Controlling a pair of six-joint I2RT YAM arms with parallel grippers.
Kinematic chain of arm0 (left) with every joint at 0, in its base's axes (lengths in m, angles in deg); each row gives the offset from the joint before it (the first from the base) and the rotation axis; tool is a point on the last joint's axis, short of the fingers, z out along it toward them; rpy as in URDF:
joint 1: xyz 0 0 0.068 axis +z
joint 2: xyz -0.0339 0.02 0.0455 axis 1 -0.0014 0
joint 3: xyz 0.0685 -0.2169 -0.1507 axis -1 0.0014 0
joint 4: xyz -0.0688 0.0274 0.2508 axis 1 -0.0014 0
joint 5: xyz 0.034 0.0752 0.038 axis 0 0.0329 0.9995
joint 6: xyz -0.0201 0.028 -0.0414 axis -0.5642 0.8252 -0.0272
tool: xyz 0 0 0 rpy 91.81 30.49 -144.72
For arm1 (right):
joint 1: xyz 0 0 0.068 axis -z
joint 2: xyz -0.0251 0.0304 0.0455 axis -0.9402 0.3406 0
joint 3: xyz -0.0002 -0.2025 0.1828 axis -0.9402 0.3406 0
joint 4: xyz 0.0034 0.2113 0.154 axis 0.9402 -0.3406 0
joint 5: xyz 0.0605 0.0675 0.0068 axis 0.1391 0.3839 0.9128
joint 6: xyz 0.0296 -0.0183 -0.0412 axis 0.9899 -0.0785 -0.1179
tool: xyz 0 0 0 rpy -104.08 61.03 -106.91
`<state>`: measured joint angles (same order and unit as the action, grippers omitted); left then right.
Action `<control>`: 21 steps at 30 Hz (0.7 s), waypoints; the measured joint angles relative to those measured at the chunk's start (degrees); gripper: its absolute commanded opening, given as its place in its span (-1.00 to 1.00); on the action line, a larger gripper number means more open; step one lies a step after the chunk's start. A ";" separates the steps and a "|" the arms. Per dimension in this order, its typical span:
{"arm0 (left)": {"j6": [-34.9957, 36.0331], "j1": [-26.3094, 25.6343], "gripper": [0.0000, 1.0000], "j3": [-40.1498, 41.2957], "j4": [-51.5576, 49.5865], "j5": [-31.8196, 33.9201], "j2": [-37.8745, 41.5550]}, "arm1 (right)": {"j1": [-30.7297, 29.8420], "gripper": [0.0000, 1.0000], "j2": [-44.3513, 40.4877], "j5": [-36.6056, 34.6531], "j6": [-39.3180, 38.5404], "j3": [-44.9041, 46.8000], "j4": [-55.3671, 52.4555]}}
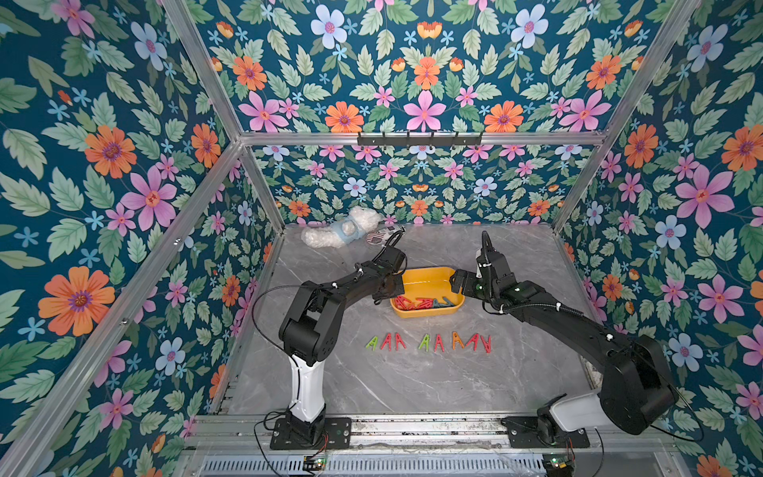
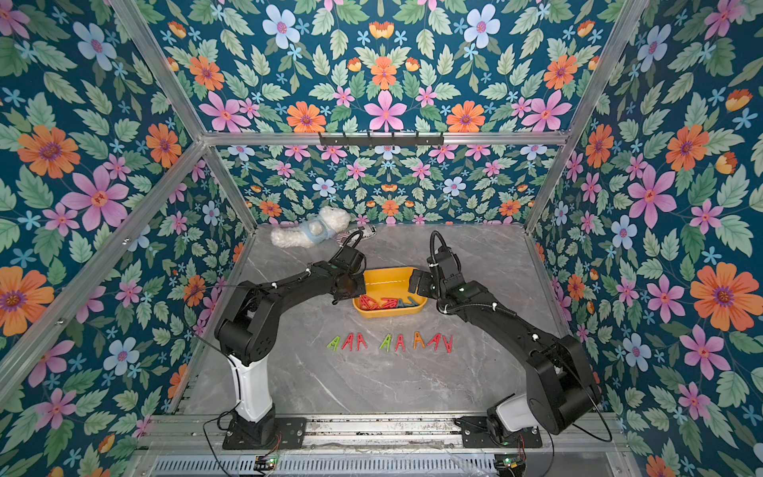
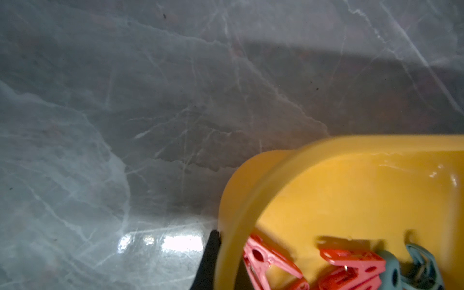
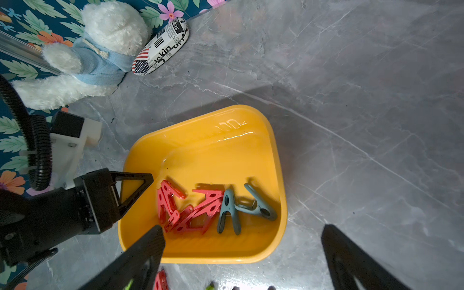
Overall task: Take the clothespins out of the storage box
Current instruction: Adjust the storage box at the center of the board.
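Risk: the left gripper point(image 4: 148, 182) is clamping the wall of the box point(image 4: 273, 160), so a pull could be tipping it; the red clothespins point(image 4: 190, 211) are lying tangled, so one grab could be lifting several. They are sitting on the box floor just inside that wall; the right gripper's fingers are standing wide, touching nothing.

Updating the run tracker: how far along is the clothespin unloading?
Done: eight clothespins lie in a row on the table in front of the storage box. In hand: no pin; left gripper looks shut on the box's wall, right gripper hangs open above. Left: a red pile and two blue-grey pins inside.
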<state>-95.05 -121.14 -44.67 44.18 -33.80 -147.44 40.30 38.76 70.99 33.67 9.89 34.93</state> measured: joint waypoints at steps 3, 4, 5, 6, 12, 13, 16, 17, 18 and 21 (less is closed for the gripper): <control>-1.53 0.96 -1.00 -1.95 -2.97 -2.43 0.09 | 0.74 0.99 -0.11 0.09 0.00 0.33 0.68; -2.19 1.53 -1.00 -2.16 -3.72 -3.45 0.20 | 0.98 0.99 -0.20 0.26 0.00 0.44 0.83; -3.06 2.45 -1.00 -2.38 -4.87 -5.11 0.42 | 1.25 0.99 -0.37 0.48 -0.02 0.57 1.01; -3.87 3.30 -1.00 -2.58 -5.92 -6.32 0.61 | 1.46 0.99 -0.57 0.50 -0.02 0.76 1.27; -8.15 6.14 -1.00 -4.28 -9.70 -15.47 1.70 | 2.75 0.99 -1.73 0.96 0.00 2.27 2.93; -8.92 6.23 -1.00 -3.85 -9.53 -17.38 1.81 | 2.91 0.99 -1.81 0.98 0.00 2.29 2.95; -11.85 6.64 -1.00 -1.01 -9.33 -22.51 2.49 | 3.21 0.99 -2.27 1.60 0.00 2.43 3.76; -13.03 6.84 -1.00 -0.24 -9.62 -23.69 2.80 | 3.21 0.99 -2.51 1.77 0.00 2.58 4.09; -13.81 7.02 -1.00 0.15 -9.70 -24.63 3.06 | 3.28 0.99 -2.80 1.86 0.02 2.82 4.37; -14.69 7.21 -1.00 0.00 -9.92 -25.31 3.50 | 3.39 0.99 -3.54 1.99 0.15 3.80 5.66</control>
<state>-109.74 -113.93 -44.67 34.26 -59.11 -143.94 43.69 35.22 72.97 33.82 13.70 40.59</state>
